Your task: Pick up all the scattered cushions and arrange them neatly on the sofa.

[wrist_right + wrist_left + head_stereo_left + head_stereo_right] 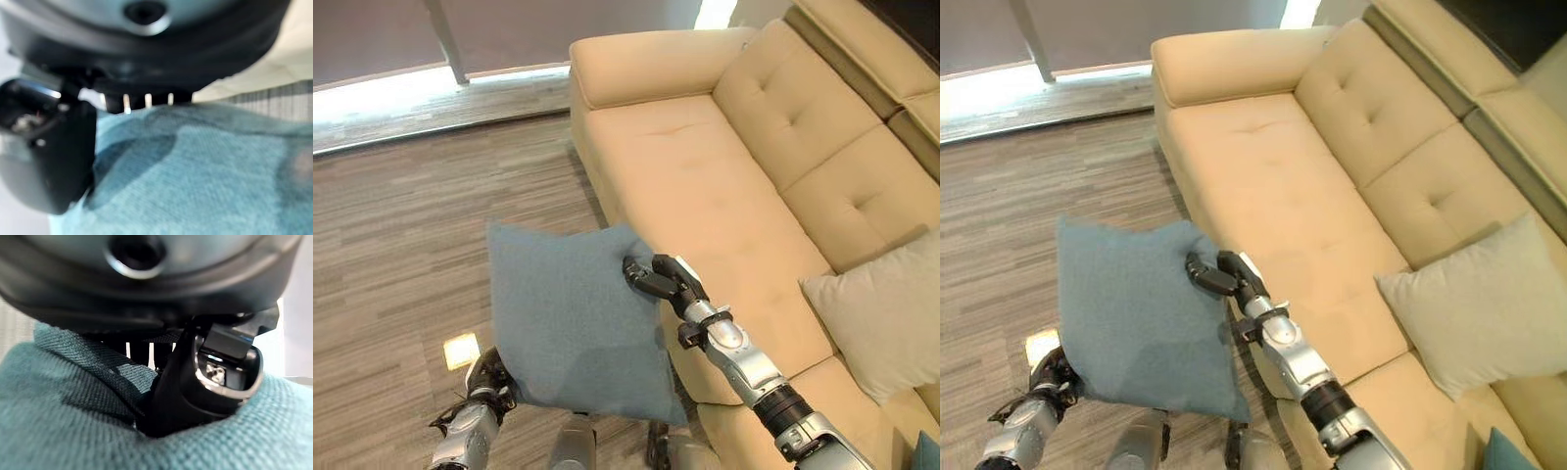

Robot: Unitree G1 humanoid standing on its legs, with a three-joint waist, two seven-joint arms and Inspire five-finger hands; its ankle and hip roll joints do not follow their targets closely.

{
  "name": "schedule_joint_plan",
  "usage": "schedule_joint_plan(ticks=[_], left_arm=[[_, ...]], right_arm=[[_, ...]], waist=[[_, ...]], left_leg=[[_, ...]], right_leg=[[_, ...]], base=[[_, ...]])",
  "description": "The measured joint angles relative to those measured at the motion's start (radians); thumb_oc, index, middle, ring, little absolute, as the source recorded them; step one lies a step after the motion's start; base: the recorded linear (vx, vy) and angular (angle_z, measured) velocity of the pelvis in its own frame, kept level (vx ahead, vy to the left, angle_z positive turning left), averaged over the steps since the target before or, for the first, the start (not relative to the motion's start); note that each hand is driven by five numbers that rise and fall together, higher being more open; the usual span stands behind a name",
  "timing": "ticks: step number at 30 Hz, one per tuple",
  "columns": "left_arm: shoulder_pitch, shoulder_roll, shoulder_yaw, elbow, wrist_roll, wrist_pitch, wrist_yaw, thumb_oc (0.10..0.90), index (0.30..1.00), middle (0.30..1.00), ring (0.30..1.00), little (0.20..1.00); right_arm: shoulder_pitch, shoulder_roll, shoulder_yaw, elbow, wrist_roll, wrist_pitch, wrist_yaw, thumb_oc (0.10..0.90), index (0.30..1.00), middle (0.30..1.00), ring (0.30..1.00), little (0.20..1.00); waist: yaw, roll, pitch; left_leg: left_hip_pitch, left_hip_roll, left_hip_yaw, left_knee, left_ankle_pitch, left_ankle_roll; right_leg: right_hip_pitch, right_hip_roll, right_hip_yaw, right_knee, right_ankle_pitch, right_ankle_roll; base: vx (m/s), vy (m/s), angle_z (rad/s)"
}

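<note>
Left eye view: blue cushion (573, 323) held above the floor (401, 245) beside the sofa (705, 196); right robot hand (651, 276) pinches its upper corner, left robot hand (489, 377) its lower corner. Wrist views: thumbs pressed into fabric, both clamped. Beige cushion (886, 318) rests on the sofa.

left hand (487, 377) is gripping the blue cushion (573, 318) at its lower corner, thumb pressing into the cloth | right hand (654, 276) is pinching the cushion's upper edge, arm reaching up from the lower right
</note>
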Motion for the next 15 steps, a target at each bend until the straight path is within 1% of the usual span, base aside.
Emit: schedule_joint_plan(ticks=[1, 2, 3, 4, 5, 6, 7, 8, 9, 10, 11, 12, 13, 14, 15], left_arm=[[-0.015, -0.011, 0.002, 0.023, 0.0, 0.0, 0.0, 0.4, 0.3, 0.3, 0.3, 0.3], [-0.025, -0.02, 0.002, 0.034, 0.0, 0.0, 0.001, 0.4, 0.3, 0.3, 0.3, 0.3], [-0.03, -0.022, -0.003, 0.038, 0.001, 0.0, 0.002, 0.4, 0.3, 0.3, 0.3, 0.3], [-0.036, -0.025, -0.01, 0.039, 0.001, 0.0, 0.002, 0.4, 0.3, 0.3, 0.3, 0.3], [-0.053, -0.004, -0.036, 0.043, 0.012, 0.0, 0.002, 0.4, 0.3, 0.3, 0.3, 0.3], [-0.055, -0.024, -0.031, 0.048, 0.015, 0.0, 0.007, 0.4, 0.3, 0.3, 0.3, 0.3], [-0.034, -0.046, -0.034, 0.048, 0.017, 0.001, 0.008, 0.4, 0.3, 0.3, 0.3, 0.3], [-0.015, -0.069, -0.035, 0.044, 0.022, 0.001, 0.008, 0.4, 0.3, 0.3, 0.3, 0.3], [-0.009, -0.058, -0.046, 0.044, 0.034, 0.001, 0.009, 0.4, 0.3, 0.3, 0.3, 0.3], [-0.005, -0.058, -0.053, 0.044, 0.037, 0.001, 0.009, 0.4, 0.3, 0.3, 0.3, 0.3], [-0.008, -0.053, -0.06, 0.044, 0.037, 0.001, 0.009, 0.4, 0.3, 0.3, 0.3, 0.3], [-0.02, -0.051, -0.07, 0.045, 0.037, 0.002, 0.012, 0.4, 0.3, 0.3, 0.3, 0.3], [-0.037, -0.05, -0.077, 0.045, 0.037, 0.001, 0.013, 0.4, 0.3, 0.3, 0.3, 0.3], [-0.058, -0.045, -0.078, 0.046, 0.039, 0.001, 0.017, 0.4, 0.3, 0.3, 0.3, 0.3], [-0.068, -0.039, -0.077, 0.044, 0.042, -0.001, 0.018, 0.4, 0.3, 0.3, 0.3, 0.3]], right_arm=[[-0.011, -0.001, 0.0, 0.007, 0.0, 0.001, 0.0, 0.4, 0.3, 0.3, 0.3, 0.3], [-0.037, -0.001, 0.004, 0.025, 0.0, 0.0, 0.0, 0.4, 0.3, 0.3, 0.3, 0.3], [-0.049, 0.0, 0.007, 0.038, -0.001, 0.002, -0.001, 0.4, 0.3, 0.3, 0.3, 0.3], [-0.049, -0.005, 0.007, 0.038, -0.001, 0.002, -0.002, 0.4, 0.3, 0.3, 0.3, 0.3], [-0.055, -0.006, -0.002, 0.059, -0.002, 0.004, -0.001, 0.4, 0.3, 0.3, 0.3, 0.3], [-0.084, -0.014, -0.001, 0.082, -0.004, 0.007, -0.002, 0.4, 0.3, 0.3, 0.3, 0.3], [-0.087, -0.018, 0.004, 0.097, -0.004, 0.014, -0.003, 0.4, 0.3, 0.3, 0.3, 0.3], [-0.09, -0.027, 0.02, 0.101, -0.004, 0.015, -0.004, 0.4, 0.3, 0.3, 0.3, 0.3], [-0.09, -0.024, 0.028, 0.11, -0.004, 0.02, -0.004, 0.4, 0.3, 0.3, 0.3, 0.3], [-0.092, -0.027, 0.038, 0.11, -0.003, 0.016, -0.005, 0.4, 0.3, 0.3, 0.3, 0.3], [-0.096, -0.028, 0.039, 0.112, -0.002, 0.016, -0.006, 0.4, 0.3, 0.3, 0.3, 0.3], [-0.102, -0.029, 0.039, 0.116, 0.002, 0.015, -0.019, 0.4, 0.3, 0.3, 0.3, 0.3], [-0.105, -0.028, 0.038, 0.123, 0.007, 0.016, -0.036, 0.4, 0.3, 0.3, 0.3, 0.3], [-0.116, -0.024, 0.037, 0.144, 0.016, 0.013, -0.057, 0.4, 0.3, 0.3, 0.3, 0.3], [-0.12, -0.022, 0.037, 0.147, 0.019, 0.012, -0.071, 0.4, 0.3, 0.3, 0.3, 0.3]], waist=[[0.011, 0.001, 0.013], [0.002, 0.002, 0.032], [-0.001, 0.012, 0.041], [-0.012, 0.02, 0.046], [-0.032, -0.018, 0.049], [-0.033, 0.004, 0.066], [-0.014, 0.042, 0.06], [-0.007, 0.08, 0.067], [0.001, 0.052, 0.071], [0.011, 0.052, 0.069], [0.017, 0.039, 0.071], [0.02, 0.044, 0.073], [0.033, 0.041, 0.072], [0.046, 0.035, 0.077], [0.056, 0.02, 0.079]], left_leg=[[-0.002, -0.001, -0.002, -0.002, -0.006, 0.007], [-0.002, 0.001, -0.031, -0.002, -0.007, 0.009], [-0.008, 0.001, -0.061, -0.007, -0.018, 0.001], [-0.012, 0.003, -0.082, -0.014, -0.021, 0.0], [-0.033, -0.039, -0.086, 0.048, -0.051, -0.004], [-0.066, -0.023, -0.068, 0.219, -0.104, -0.038], [-0.038, 0.011, -0.05, 0.273, -0.195, -0.076], [-0.006, 0.064, -0.021, 0.262, -0.223, -0.161], [-0.021, 0.067, 0.01, 0.333, -0.221, -0.174], [-0.032, 0.086, 0.017, 0.367, -0.212, -0.184], [-0.049, 0.091, 0.035, 0.419, -0.207, -0.184], [-0.082, 0.117, 0.065, 0.483, -0.187, -0.194], [-0.105, 0.14, 0.097, 0.544, -0.167, -0.179], [-0.158, 0.166, 0.102, 0.636, -0.17, -0.172], [-0.162, 0.175, 0.129, 0.587, -0.179, -0.153]], right_leg=[[-0.039, -0.012, -0.005, -0.026, 0.031, 0.002], [-0.055, -0.025, -0.029, -0.064, 0.059, 0.006], [-0.061, -0.028, -0.039, -0.084, 0.066, 0.009], [-0.054, -0.028, -0.038, -0.083, 0.066, 0.011], [-0.019, -0.054, 0.003, -0.087, 0.091, 0.006], [-0.019, -0.044, 0.001, -0.054, 0.112, -0.004], [-0.014, -0.005, -0.004, -0.024, 0.124, -0.026], [-0.01, 0.034, -0.035, 0.032, 0.095, -0.071], [-0.014, 0.024, -0.034, 0.074, 0.092, -0.116], [-0.021, 0.036, -0.04, 0.1, 0.057, -0.122], [-0.018, 0.035, -0.049, 0.113, 0.063, -0.141], [-0.006, 0.058, -0.051, 0.12, 0.038, -0.148], [0.008, 0.067, -0.056, 0.12, 0.036, -0.162], [0.044, 0.079, -0.046, 0.092, 0.009, -0.185], [0.064, 0.08, -0.047, 0.07, 0.01, -0.195]], base=[[0.49, -0.087, 0.77], [0.63, -0.089, 0.75], [0.48, -0.051, 0.93], [0.31, -0.055, 1.78], [0.31, -0.112, 1.67], [0.49, -0.288, 1.32], [0.33, -0.236, 0.24], [0.29, -0.376, 0.04], [0.19, -0.302, 0.02], [0.31, -0.391, -0.1], [0.29, -0.226, -0.06], [0.56, -0.152, -0.04], [0.56, -0.063, 0.06], [0.46, -0.025, 0.01], [0.36, 0.09, 0.06]])
